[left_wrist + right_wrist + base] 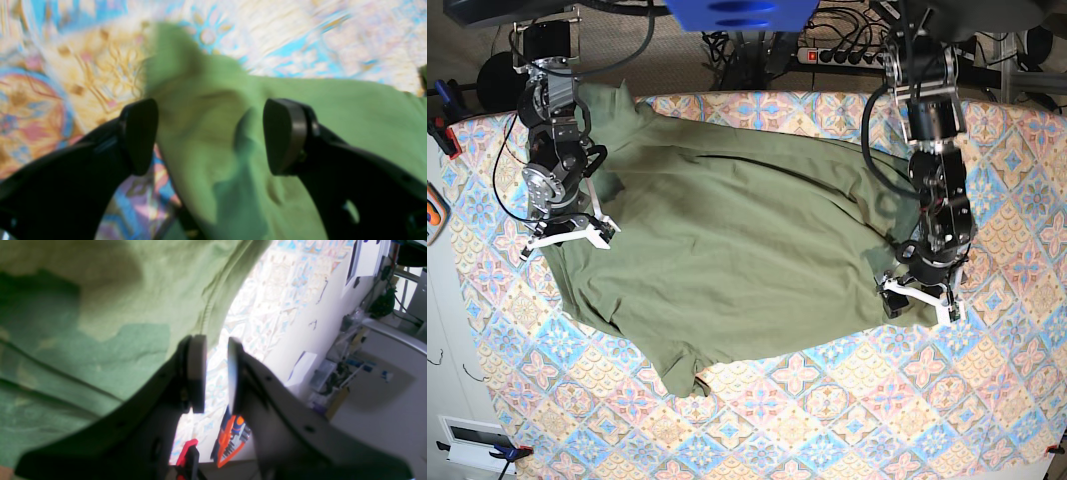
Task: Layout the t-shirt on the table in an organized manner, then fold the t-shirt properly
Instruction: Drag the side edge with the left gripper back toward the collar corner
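Observation:
The olive-green t-shirt (747, 250) lies spread and rumpled across the table (827, 420), with a sleeve sticking out at the front right. My left gripper (919, 300) hangs over the shirt's left edge. In the left wrist view this gripper (211, 136) is open wide, and blurred folds of the t-shirt (333, 110) lie below and between its fingers on the patterned table (83, 66). My right gripper (570, 238) is at the shirt's right edge. Up close, the right gripper (215, 376) shows a narrow gap with nothing in it, beside the t-shirt (100, 306).
A red clamp (447, 135) grips the table's right edge, and an orange tool (432, 215) lies just past it. The same clamp (188, 450) and orange tool set (230, 436) show below my right gripper. A power strip (847, 55) and cables sit behind the table.

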